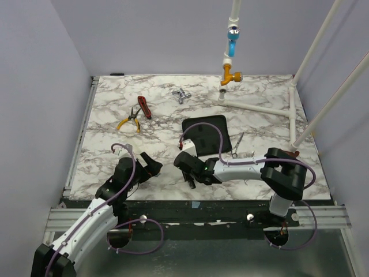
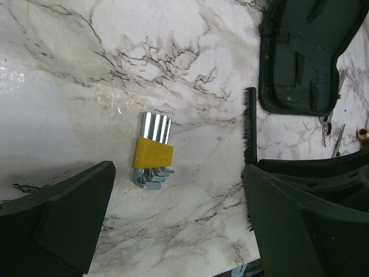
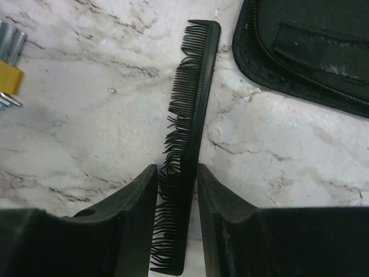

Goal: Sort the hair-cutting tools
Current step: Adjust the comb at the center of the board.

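black case (image 1: pixel 204 134): lay open and flat near the middle of the marble table (image 1: pixel 104 144); showed only its own sewn pockets, straps and zip edge.
comb (image 3: pixel 193 98): lay flat on the marble outside the black case, just off its near-left corner; tip close beside the rim but apart from it, teeth turned away from the black case.
scissors (image 1: pixel 237 144): lay on the marble outside the black case, just beside its right edge; could not be told whether touching the rim.
right gripper (image 3: pixel 176 168): sat low on the near side of the black case, over the comb's near half; jaws part open, one finger (image 3: pixel 141 202) beside the teeth and the other beside the spine, not yet gripping the comb where it rested on the table.
left gripper (image 2: pixel 179 173): hung well to the left of the black case; jaws spread wide, holding nothing.
hex-key set (image 2: pixel 153 151): yellow-sleeved; lay on the marble below the left gripper, left of the comb and the black case.
yellow-handled pliers (image 1: pixel 128 121): lay well to the left of the black case.
red-handled tool (image 1: pixel 144 107): lay just beyond the pliers, far-left of the black case.
silver metal piece (image 1: pixel 181 95): lay beyond the black case's far edge, apart from it.
white pipe frame (image 1: pixel 259 108): stood beyond and right of the black case.
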Motion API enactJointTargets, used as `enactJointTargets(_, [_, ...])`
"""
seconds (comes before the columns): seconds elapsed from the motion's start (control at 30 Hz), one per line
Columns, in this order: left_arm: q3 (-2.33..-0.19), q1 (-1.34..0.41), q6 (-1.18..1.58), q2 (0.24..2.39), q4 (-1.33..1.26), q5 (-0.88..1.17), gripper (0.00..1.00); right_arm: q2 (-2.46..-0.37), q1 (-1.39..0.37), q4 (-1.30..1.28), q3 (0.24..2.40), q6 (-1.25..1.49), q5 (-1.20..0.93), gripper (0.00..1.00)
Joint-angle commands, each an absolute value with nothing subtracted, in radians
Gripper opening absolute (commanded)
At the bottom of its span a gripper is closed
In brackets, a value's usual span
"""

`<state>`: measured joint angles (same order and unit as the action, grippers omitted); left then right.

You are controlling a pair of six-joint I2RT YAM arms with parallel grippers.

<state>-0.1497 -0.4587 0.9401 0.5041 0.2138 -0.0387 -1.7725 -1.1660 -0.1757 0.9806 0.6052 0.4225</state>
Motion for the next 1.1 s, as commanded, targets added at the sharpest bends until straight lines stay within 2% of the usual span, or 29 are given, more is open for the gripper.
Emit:
enactJointTargets(0.0, [-0.16,-0.461,0.933,0.53,0.158,-0.008,0.95,-1.725,-1.173,-0.21,0.88,0.593,0.424,0.37])
enactJointTargets(0.23, [-0.175,-0.46,0.924,0.591,0.111,-0.002,0.94,-1.592,-1.172,-0.216,0.827,0.595,0.425,0.55])
enactJointTargets(0.3, [-0.193,-0.46,0.919,0.624,0.093,-0.002,0.95,-1.538,-1.172,-0.236,0.826,0.615,0.432,0.56])
enactJointTargets(0.37, [-0.214,-0.461,0.912,0.663,0.077,0.025,0.94,-1.483,-1.173,-0.251,0.81,0.636,0.425,0.5])
enactJointTargets(0.5, [-0.256,-0.46,0.902,0.753,0.034,0.06,0.93,-1.393,-1.173,-0.22,0.729,0.677,0.345,0.29])
enactJointTargets(0.7, [-0.335,-0.46,0.884,0.903,-0.049,0.118,0.84,-1.367,-1.173,-0.132,0.621,0.727,0.248,0.01])
enactJointTargets(1.07, [-0.453,-0.46,0.899,1.183,-0.168,0.142,0.72,-1.296,-1.173,-0.01,0.553,0.684,0.181,0.01])
